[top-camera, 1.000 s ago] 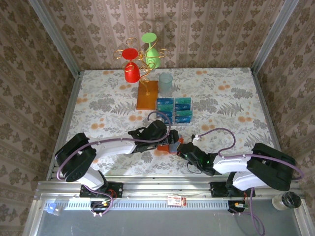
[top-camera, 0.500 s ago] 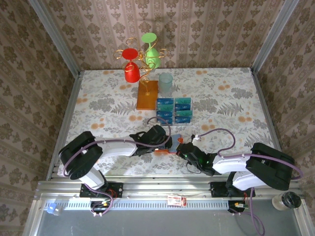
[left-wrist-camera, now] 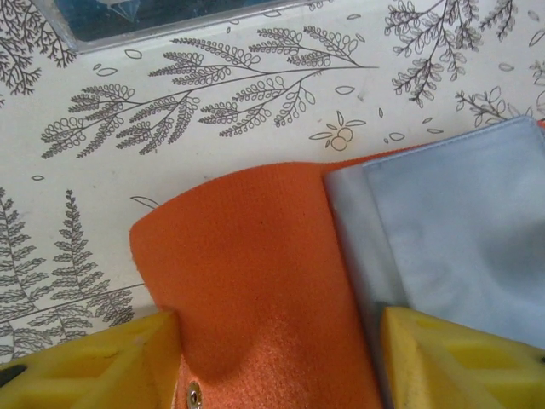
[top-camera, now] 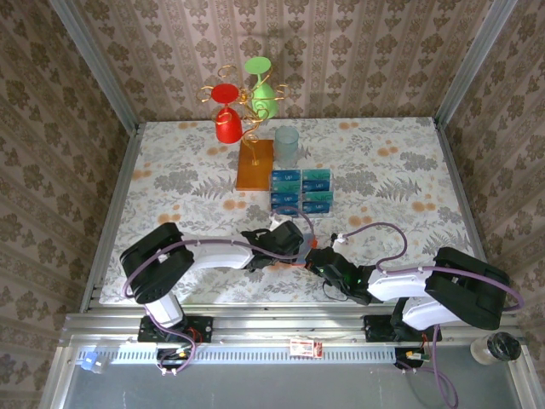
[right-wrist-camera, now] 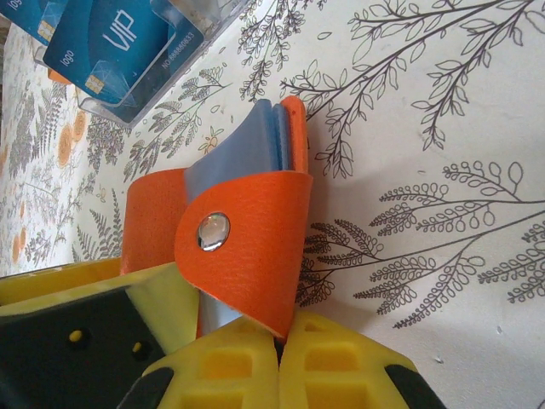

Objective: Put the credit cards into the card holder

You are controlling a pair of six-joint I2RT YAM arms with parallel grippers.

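The card holder (right-wrist-camera: 247, 247) is a small orange wallet with a silver snap and grey-blue inner sleeves (left-wrist-camera: 451, 230). It lies open on the table near the front. My right gripper (right-wrist-camera: 279, 328) is shut on the lower edge of its snap flap. My left gripper (left-wrist-camera: 281, 358) is open, its yellow fingers (left-wrist-camera: 111, 358) on either side of the other orange cover (left-wrist-camera: 247, 256). The left finger touches that cover's edge. From above, the two grippers (top-camera: 292, 247) (top-camera: 313, 258) meet over the holder. The blue and teal credit cards (top-camera: 301, 189) lie in a clear tray behind it.
A gold wire stand on an orange-brown base (top-camera: 255, 164) holds a red cup (top-camera: 226, 123) and a green cup (top-camera: 262, 94) at the back. A clear tumbler (top-camera: 287, 145) stands beside it. The card tray's rim (left-wrist-camera: 128, 34) lies just beyond the holder.
My left gripper has come down onto the card holder and its jaws have narrowed. The holder now sits mostly hidden under it. The right gripper has kept its grip and place.
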